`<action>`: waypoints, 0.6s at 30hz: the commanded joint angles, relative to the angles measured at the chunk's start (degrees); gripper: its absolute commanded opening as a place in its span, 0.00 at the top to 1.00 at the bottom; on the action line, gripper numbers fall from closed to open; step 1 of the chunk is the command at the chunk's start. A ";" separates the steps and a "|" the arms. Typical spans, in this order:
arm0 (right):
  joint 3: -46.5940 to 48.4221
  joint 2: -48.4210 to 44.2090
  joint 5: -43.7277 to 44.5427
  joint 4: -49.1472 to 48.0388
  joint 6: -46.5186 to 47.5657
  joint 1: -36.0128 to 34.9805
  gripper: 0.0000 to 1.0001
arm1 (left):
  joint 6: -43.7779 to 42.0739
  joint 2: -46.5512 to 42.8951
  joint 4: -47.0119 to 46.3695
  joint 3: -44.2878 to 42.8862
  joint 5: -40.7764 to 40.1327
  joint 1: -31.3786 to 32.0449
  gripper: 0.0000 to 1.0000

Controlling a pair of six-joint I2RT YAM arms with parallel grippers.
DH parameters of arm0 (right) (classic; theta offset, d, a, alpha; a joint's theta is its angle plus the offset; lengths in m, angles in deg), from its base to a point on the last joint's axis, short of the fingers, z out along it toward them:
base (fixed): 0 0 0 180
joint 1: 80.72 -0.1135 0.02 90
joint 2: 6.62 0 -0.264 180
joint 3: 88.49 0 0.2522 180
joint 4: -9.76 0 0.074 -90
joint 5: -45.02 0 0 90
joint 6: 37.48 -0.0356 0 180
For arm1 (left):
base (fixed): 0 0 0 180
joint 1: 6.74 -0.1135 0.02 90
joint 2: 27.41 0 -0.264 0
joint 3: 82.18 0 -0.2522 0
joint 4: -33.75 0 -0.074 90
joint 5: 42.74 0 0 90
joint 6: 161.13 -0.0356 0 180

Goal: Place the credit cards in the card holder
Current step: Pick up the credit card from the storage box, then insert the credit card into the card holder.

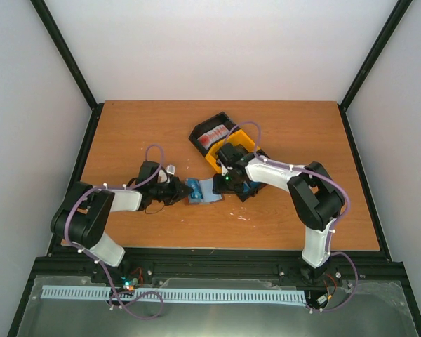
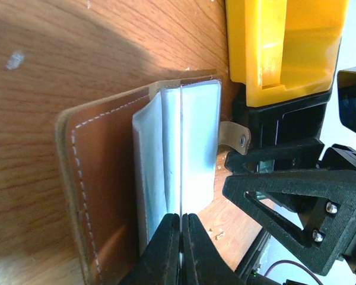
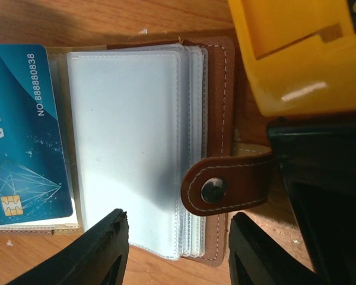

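Reads as a pause with a card in hand: card holder (image 1: 209,188) open at mid-table, one blue card (image 3: 24,136) held over its left side. Pinches the blue card in the pressed-together left gripper (image 2: 181,218) reaching low from the left, with the spread, empty right gripper (image 3: 178,222) hovering over the snap tab (image 3: 225,187). Calls next for getting the blue card into the card holder.

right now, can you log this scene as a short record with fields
card holder: lying open on the table, clear sleeves showing
left tool: shut, pinching the edge of the blue card
right tool: open, over the card holder near the snap tab, holding nothing
blue card: held over the holder's side away from the snap tab
red-and-white cards: stacked in the black bin
yellow bin: right beside the holder
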 commanded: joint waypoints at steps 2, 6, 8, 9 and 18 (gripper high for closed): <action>1.38 0.66 4.67 2.78 1.55 -1.78 0.53 | -1.52 1.25 -1.37 -0.30 -1.47 0.53 0.99; 1.17 1.79 4.87 2.81 1.52 -2.88 0.53 | -1.21 2.65 -3.57 0.12 -0.78 0.53 0.99; 1.22 2.49 5.30 2.91 1.50 -3.29 0.54 | -1.14 2.86 -4.20 0.03 -0.82 0.52 0.99; 1.19 2.76 5.46 2.87 1.50 -3.46 0.54 | -1.25 3.07 -4.24 -0.16 -0.78 0.53 0.99; 1.35 4.58 4.95 3.06 0.60 -4.02 0.58 | 0.20 5.27 -9.71 1.40 1.65 0.61 1.00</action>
